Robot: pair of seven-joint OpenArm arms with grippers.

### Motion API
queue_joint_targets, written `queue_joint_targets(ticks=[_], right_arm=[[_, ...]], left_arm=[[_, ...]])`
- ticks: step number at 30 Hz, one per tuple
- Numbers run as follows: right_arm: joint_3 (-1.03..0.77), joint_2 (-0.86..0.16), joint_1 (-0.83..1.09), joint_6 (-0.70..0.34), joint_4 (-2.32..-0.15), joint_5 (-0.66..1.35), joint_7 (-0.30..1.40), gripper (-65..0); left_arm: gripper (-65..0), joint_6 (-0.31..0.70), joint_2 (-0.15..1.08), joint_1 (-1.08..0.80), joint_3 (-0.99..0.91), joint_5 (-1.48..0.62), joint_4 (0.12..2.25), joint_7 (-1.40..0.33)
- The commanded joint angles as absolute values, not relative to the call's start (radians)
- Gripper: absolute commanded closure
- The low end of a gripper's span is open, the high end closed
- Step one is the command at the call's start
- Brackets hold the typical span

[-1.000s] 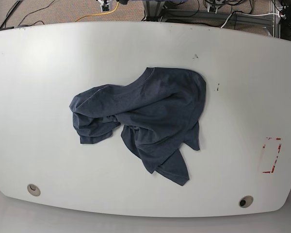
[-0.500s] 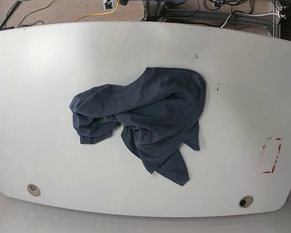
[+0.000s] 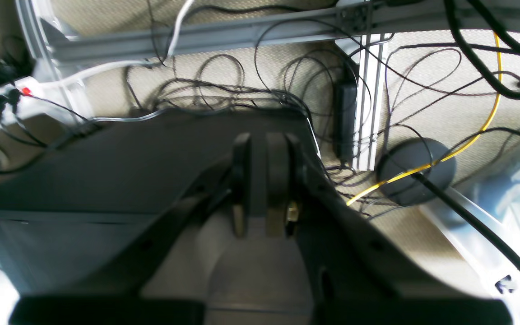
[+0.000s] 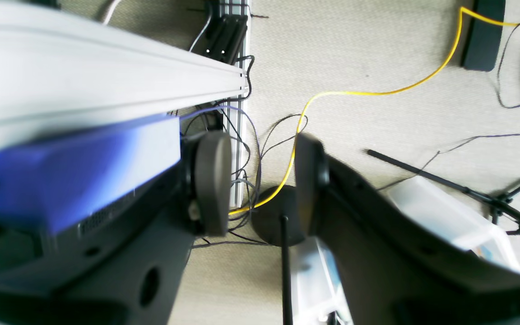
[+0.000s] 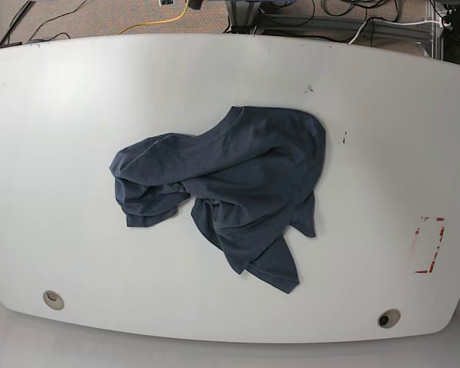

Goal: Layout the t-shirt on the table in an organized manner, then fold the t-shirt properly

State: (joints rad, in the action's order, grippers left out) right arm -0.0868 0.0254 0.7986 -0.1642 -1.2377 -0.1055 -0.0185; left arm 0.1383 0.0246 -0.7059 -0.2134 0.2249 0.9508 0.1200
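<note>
The dark navy t-shirt (image 5: 230, 188) lies crumpled in a heap at the middle of the white table (image 5: 69, 138), with one bunched part to the left and a flap trailing toward the near edge. Neither arm shows in the base view. In the left wrist view my left gripper (image 3: 262, 180) is shut with nothing between its fingers, hanging over floor and cables. In the right wrist view my right gripper (image 4: 262, 180) is open and empty, also over the floor, away from the t-shirt.
A red rectangular mark (image 5: 428, 245) sits at the table's right side. Two round grommet holes (image 5: 53, 299) (image 5: 388, 318) lie near the front edge. Cables, a yellow cord (image 4: 368, 92) and aluminium rails (image 3: 368, 99) cover the floor beyond the table.
</note>
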Motion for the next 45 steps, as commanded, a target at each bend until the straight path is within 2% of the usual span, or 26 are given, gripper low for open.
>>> queue_joint_targets(ticks=[1,29,39,45], right_arm=[[-0.088,0.024,0.851,-0.171,-1.290,-0.101,-0.031,-21.6],[-0.125,0.008,1.193,-0.171,-1.808,-0.099,-0.030,-21.6],[-0.133,0.010,1.271,-0.171,-1.995,-0.097,-0.030,-21.6],[-0.131,0.008,1.273,-0.171,-2.025,-0.099,-0.033,-21.6]], left_arm=[[-3.9,0.137,0.025,-0.762,-0.214,0.213,1.018,0.128],[-3.7,0.137,0.024,-1.089,-0.219,0.137,1.600,0.128],[-3.7,0.137,0.024,-1.150,-0.222,0.076,1.745,0.127],[-3.7,0.137,0.024,-1.184,-0.248,0.015,1.847,0.124]])
